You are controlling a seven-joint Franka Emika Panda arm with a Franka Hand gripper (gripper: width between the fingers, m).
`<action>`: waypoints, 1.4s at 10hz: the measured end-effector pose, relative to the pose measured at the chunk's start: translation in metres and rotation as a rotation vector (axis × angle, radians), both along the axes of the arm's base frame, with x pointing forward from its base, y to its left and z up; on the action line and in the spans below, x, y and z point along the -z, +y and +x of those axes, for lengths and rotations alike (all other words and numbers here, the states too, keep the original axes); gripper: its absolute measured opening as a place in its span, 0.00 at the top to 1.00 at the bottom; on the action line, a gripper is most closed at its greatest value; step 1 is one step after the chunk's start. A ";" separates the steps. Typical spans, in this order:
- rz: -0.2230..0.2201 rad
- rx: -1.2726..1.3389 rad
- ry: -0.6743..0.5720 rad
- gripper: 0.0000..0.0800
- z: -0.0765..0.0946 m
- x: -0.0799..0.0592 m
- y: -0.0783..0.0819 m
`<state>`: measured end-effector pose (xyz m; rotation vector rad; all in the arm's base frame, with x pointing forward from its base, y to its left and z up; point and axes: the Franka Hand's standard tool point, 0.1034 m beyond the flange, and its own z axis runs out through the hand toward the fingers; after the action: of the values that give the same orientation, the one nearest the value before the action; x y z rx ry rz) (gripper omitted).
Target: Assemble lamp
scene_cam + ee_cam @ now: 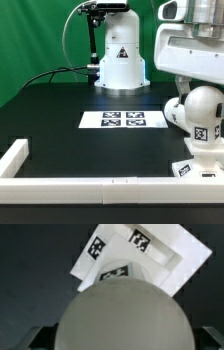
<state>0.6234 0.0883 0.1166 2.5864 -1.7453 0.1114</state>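
Note:
My gripper (203,96) is shut on the round white bulb (206,110) at the exterior view's right and holds it upright directly over the blocky white base (196,160), which stands by the front wall. I cannot tell whether the bulb touches the base. In the wrist view the bulb (120,314) fills the near field between my dark fingers (40,338), and the tagged base (140,255) lies just beyond it. My gripper (122,341) shows plainly above the bulb in the exterior view. A robot arm's white base (120,65) stands far back on the table.
The marker board (123,120) lies flat in the middle of the black table. A low white wall (60,185) runs along the front edge and turns at the left corner (15,155). A black stand (92,30) rises just left of the robot arm's base.

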 end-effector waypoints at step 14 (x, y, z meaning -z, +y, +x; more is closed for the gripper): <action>0.099 -0.121 0.000 0.13 -0.003 0.002 0.017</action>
<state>0.6200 0.1054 0.1149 2.7614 -1.6332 0.0268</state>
